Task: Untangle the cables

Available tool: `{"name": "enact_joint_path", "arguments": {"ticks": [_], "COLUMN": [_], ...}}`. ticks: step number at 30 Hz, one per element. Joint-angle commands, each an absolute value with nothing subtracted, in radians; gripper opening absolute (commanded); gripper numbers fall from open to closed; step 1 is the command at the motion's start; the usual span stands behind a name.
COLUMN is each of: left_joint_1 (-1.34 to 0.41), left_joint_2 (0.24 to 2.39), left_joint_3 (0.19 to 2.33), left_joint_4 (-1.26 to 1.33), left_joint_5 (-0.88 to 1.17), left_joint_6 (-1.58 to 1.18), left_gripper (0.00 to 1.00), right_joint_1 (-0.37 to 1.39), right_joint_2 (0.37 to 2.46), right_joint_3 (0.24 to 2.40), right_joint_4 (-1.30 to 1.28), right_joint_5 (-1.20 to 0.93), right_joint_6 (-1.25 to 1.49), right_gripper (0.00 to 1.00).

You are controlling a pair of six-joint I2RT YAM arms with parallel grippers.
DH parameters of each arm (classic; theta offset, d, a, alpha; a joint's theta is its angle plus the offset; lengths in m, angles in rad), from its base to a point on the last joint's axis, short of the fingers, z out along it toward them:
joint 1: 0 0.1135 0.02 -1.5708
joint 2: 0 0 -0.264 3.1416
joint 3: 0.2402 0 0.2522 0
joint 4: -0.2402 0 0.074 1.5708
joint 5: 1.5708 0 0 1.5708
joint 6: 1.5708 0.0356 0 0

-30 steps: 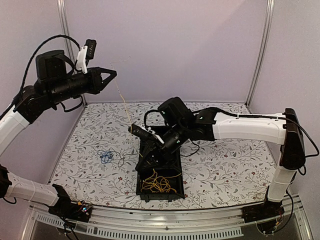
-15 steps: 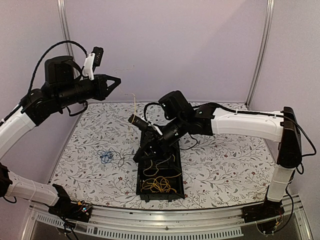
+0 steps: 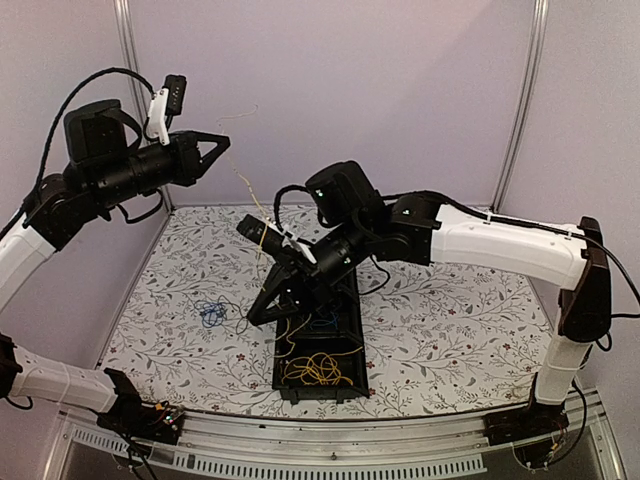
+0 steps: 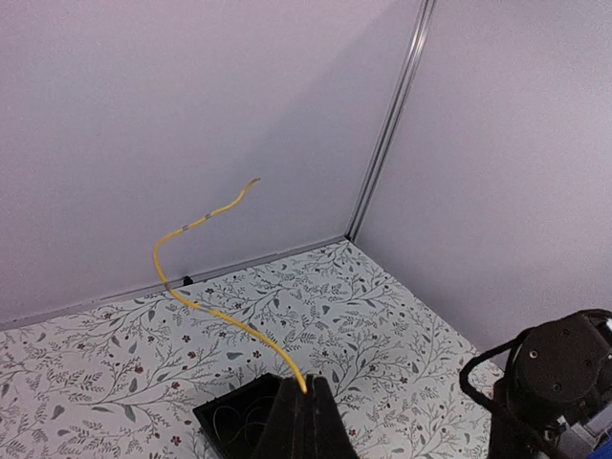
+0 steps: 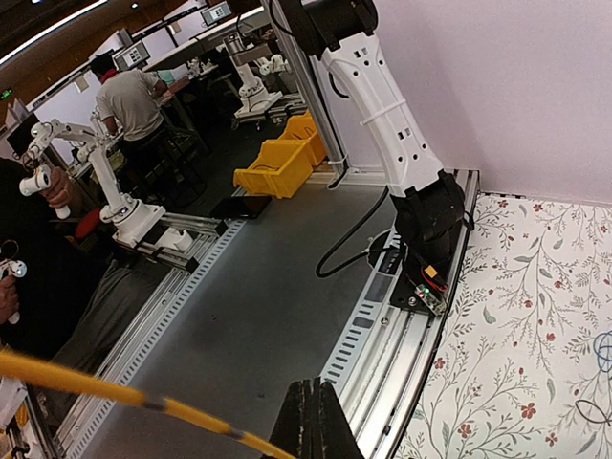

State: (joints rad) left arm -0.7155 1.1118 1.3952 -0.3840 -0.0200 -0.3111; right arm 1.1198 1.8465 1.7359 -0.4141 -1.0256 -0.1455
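My left gripper [image 3: 226, 142] is raised high at the left, shut on the end of a thin yellow cable [image 3: 247, 195]. In the left wrist view the cable [image 4: 206, 311] rises from the closed fingertips [image 4: 308, 390] and curls free. My right gripper [image 3: 252, 318] points down-left beside the black tray [image 3: 354, 330] and is shut on the same yellow cable [image 5: 115, 390], which runs into its closed tips [image 5: 313, 387]. A yellow bunch [image 3: 320, 368] lies in the tray. A blue cable [image 3: 210, 313] and a dark one [image 3: 240, 322] lie on the table to its left.
The floral table cover [image 3: 450, 330] spans the cell, with lilac walls behind and at both sides. The metal front rail [image 3: 330, 455] carries both arm bases. The right arm's white link [image 3: 500, 245] reaches across the middle. The tray [image 4: 229, 416] lies below the right gripper.
My left gripper has risen and pulled back to the left with the yellow cable. My right gripper has swung left out over the tray's left edge, and the cable between them is drawn out.
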Motion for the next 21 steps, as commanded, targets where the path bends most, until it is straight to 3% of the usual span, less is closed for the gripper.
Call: {"name": "enact_joint_path", "arguments": {"ticks": [1, 14, 18, 21], "left_joint_1": [-0.723, -0.723, -0.723, -0.722], "left_joint_2": [1.081, 1.094, 1.095, 1.105], "left_joint_3": [1.385, 1.281, 1.2, 1.153], "left_joint_4": [-0.366, -0.338, -0.301, -0.275], "left_joint_5": [-0.039, -0.026, -0.021, -0.012], "left_joint_6": [-0.333, -0.339, -0.339, -0.334], "left_gripper": [0.0, 0.0, 0.0, 0.0], "right_joint_1": [1.13, 1.13, 1.084, 1.018], "right_joint_2": [1.81, 1.808, 1.814, 1.824], "right_joint_3": [1.687, 1.544, 1.44, 1.383], "right_joint_4": [-0.426, -0.397, -0.358, -0.353], "right_joint_5": [-1.022, -0.948, -0.878, -0.855], "right_joint_6": [-0.153, -0.196, -0.253, -0.275], "right_gripper": [0.0, 0.0, 0.08, 0.22]}}
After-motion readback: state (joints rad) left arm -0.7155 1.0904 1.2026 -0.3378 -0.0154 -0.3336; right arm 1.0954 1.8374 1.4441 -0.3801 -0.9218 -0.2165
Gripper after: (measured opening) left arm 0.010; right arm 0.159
